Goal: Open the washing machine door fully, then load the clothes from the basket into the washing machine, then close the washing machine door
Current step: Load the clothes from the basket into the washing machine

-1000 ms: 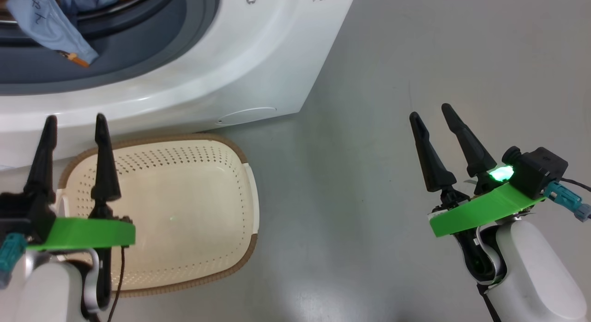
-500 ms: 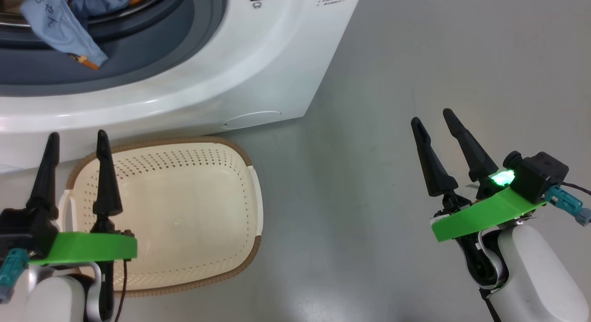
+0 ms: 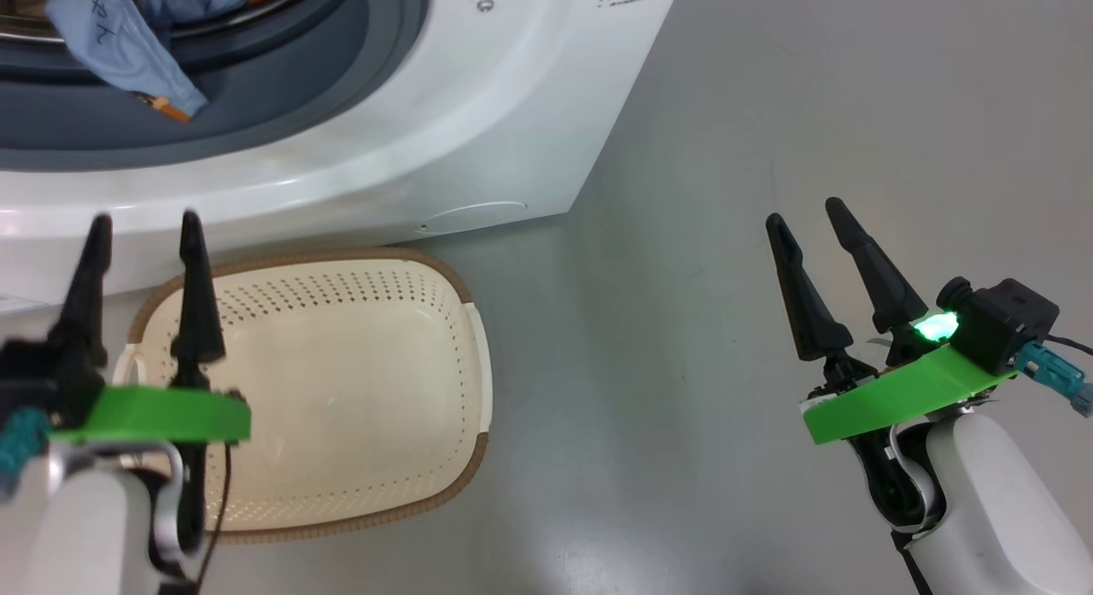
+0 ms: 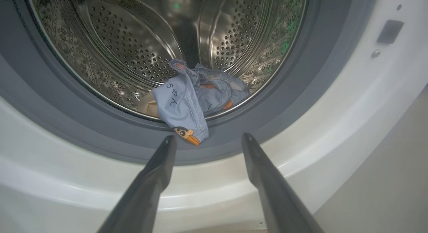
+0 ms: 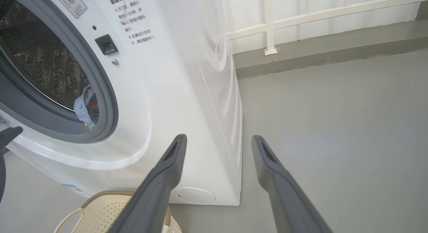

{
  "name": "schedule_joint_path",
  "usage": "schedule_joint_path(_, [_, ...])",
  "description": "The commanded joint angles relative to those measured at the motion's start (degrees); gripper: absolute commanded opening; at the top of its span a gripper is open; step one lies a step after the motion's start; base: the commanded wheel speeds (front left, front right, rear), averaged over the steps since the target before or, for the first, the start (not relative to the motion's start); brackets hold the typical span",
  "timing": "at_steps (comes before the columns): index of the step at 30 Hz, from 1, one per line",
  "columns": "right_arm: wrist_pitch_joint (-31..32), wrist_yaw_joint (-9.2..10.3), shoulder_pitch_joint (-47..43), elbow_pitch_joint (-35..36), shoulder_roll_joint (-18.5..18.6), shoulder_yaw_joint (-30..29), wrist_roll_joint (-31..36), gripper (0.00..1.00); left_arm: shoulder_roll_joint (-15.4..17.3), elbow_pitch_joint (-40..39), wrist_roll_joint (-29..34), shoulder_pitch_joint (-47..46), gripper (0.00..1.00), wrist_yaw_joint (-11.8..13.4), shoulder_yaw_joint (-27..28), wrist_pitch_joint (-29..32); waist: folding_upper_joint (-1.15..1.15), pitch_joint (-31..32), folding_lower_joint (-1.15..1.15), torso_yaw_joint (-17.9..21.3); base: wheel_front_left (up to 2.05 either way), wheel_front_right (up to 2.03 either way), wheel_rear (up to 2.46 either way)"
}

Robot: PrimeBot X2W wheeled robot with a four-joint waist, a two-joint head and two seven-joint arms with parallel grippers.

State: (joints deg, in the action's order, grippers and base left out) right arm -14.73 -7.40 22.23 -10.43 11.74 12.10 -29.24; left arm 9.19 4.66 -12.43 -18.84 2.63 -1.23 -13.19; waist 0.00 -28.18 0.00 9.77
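Note:
The white washing machine (image 3: 444, 125) stands with its opening bare; its door is out of view. Light blue clothes (image 4: 190, 99) with an orange print lie at the front of the steel drum (image 4: 133, 42), one flap hanging over the grey gasket (image 3: 256, 91). The same clothes (image 3: 128, 49) sit at the top left of the head view. The cream basket (image 3: 465, 339) sits on the floor before the machine with nothing inside. My left gripper (image 3: 143, 219) hovers open over the basket's left end, pointing at the drum (image 4: 209, 137). My right gripper (image 3: 805, 212) hangs open over bare floor to the right.
Grey floor (image 3: 768, 108) stretches to the right of the machine. A white railing (image 5: 267, 25) runs along a low kerb behind the machine. The basket's rim (image 5: 110, 194) lies close to the machine's front base, below a round cover (image 5: 195, 195).
The head view has drifted slightly, so the machine sits a little further right. My left gripper dipped, then rose again, and is blurred now. Both grippers stay open; the right has barely moved.

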Motion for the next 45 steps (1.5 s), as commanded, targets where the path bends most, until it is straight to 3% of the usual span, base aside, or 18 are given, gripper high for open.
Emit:
schedule_joint_path(1, [-0.3,-0.09,-1.2,1.5,0.4,0.8,-0.6,1.0,1.8,-0.8,-0.1,-2.1,1.0,-0.2,1.7,0.4,0.0,-0.1,0.0,-0.1,0.0,0.0,0.0])
schedule_joint_path(21, [-0.3,-0.09,0.1,1.3,-0.4,1.6,-0.9,1.0,6.7,32.1,-2.1,-32.2,1.0,-5.3,-0.5,8.2,0.0,-1.5,0.0,2.5,0.0,0.0,0.0])
schedule_joint_path(34, [-0.3,-0.09,0.3,1.2,-1.0,1.7,-1.1,1.0,7.3,49.9,-3.0,-44.6,1.0,-3.9,-0.9,13.0,0.0,-2.1,0.0,4.1,0.0,0.0,0.0])
schedule_joint_path(44, [-0.3,-0.09,0.6,1.2,-1.4,1.9,-1.2,1.0,8.2,58.9,-3.0,-50.8,1.0,-3.9,-1.8,14.6,0.0,-3.3,0.0,5.3,0.0,0.0,0.0])
schedule_joint_path(45, [-0.3,-0.09,0.7,1.3,-1.4,1.9,-1.2,1.0,8.1,59.7,-3.0,-51.3,0.83,-3.9,-1.9,14.7,0.0,-3.5,0.0,5.4,0.0,0.0,0.0])
